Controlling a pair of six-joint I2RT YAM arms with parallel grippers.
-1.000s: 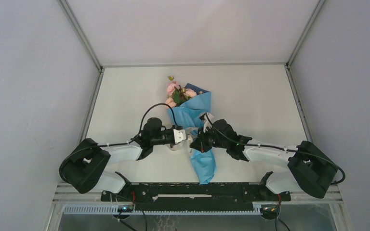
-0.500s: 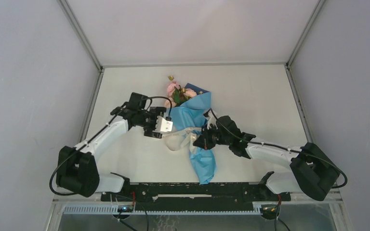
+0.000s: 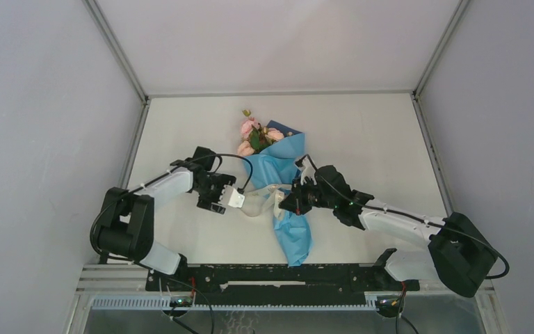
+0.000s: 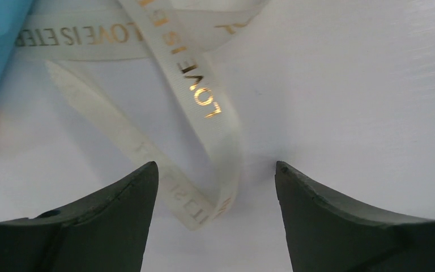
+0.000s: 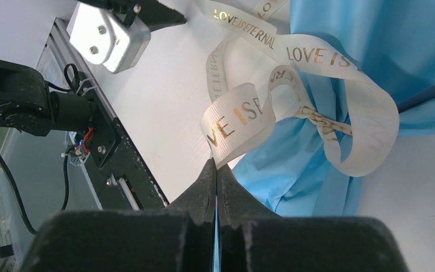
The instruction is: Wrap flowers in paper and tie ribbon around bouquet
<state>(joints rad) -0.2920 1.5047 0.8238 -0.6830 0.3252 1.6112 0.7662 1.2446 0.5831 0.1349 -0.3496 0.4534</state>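
Bouquet [image 3: 278, 182] first: from overhead it lies mid-table [image 3: 368, 132], the flowers [image 3: 253, 133] pointing to 12 o'clock and the pinched tail of blue paper [image 3: 293, 240] trailing to 6 o'clock. You can count the wrapping as done. The cream ribbon [image 3: 256, 202] sits at the waist of the cone and spills in slack loops toward 9 o'clock, so by the look of it the tying is only partway there and no snug knot or bow shows. Your left gripper [image 3: 235, 200] waits at 9 o'clock of that waist, and your right gripper [image 3: 283, 203] is at 3 o'clock, right against the paper. Through the left wrist camera, the jaws stand wide apart and clamp nothing. A flat, finely ribbed strand with shiny gold lettering curls on the matte white surface between them, and a corner of blue shows at 10 o'clock. Through the right wrist camera, the jaws are pressed together on a ribbon end. From there the stiff band arcs up toward 1 o'clock in springy loops over soft, creased sky-blue paper.
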